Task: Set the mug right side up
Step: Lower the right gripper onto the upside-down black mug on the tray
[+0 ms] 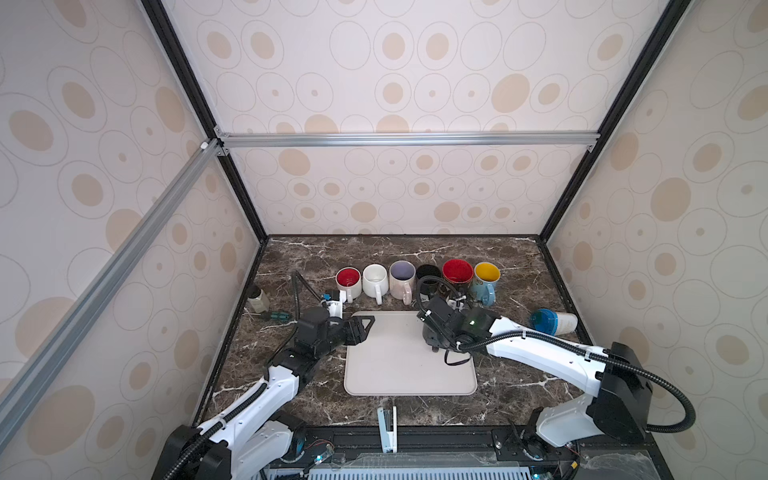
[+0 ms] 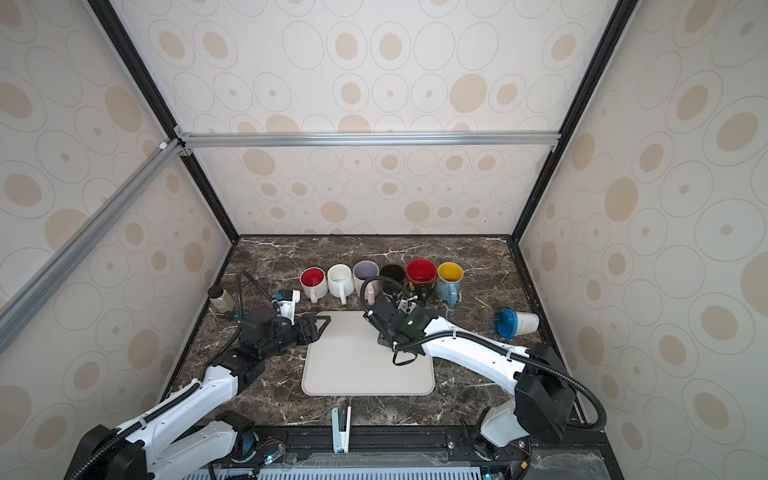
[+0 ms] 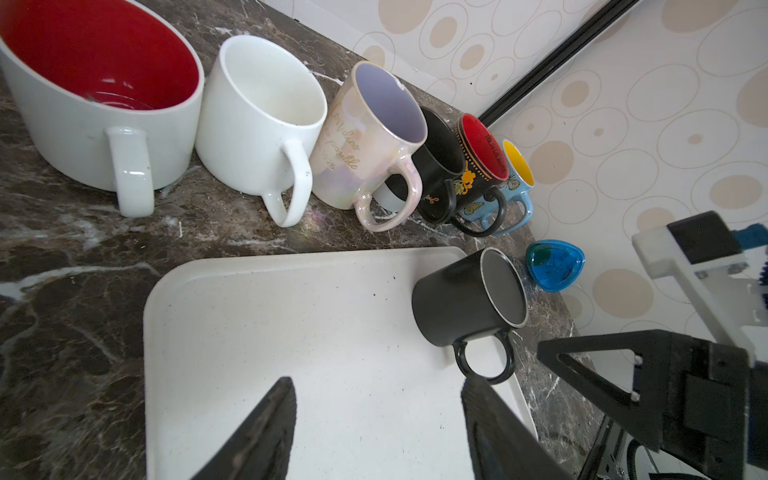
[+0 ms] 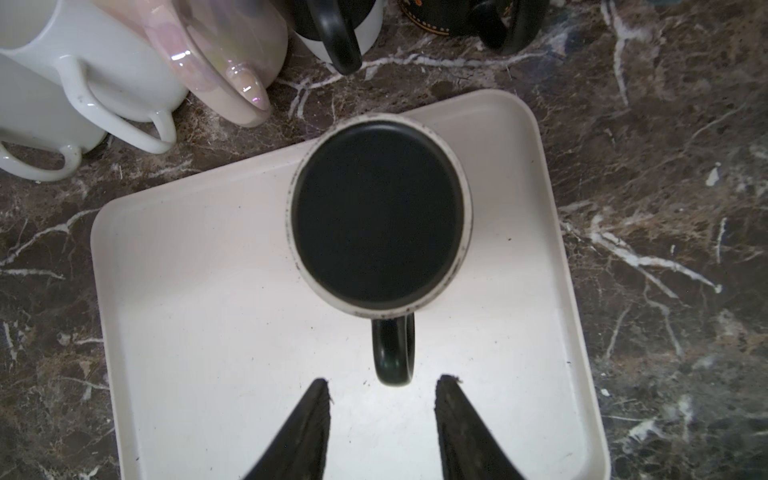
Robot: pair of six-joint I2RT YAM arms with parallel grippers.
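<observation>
We see the black mug [image 4: 378, 212] standing upside down, base up, on the white tray [image 4: 208, 291], in what a top view shows as the tray's 1 o'clock corner. Its handle points back at the right end effector [image 4: 384, 380], which is released and holds nothing. The fingertips flank the handle's end with a gap on each side. The left end effector [image 3: 378, 380] is also released and empty, over the tray's 10 o'clock corner. At 12 o'clock from the tray we count six upright mugs [image 1: 415, 278] in a row on the counter [image 1: 540, 266]. A blue-lidded cup [image 1: 552, 322] lies on its side at 3 o'clock.
</observation>
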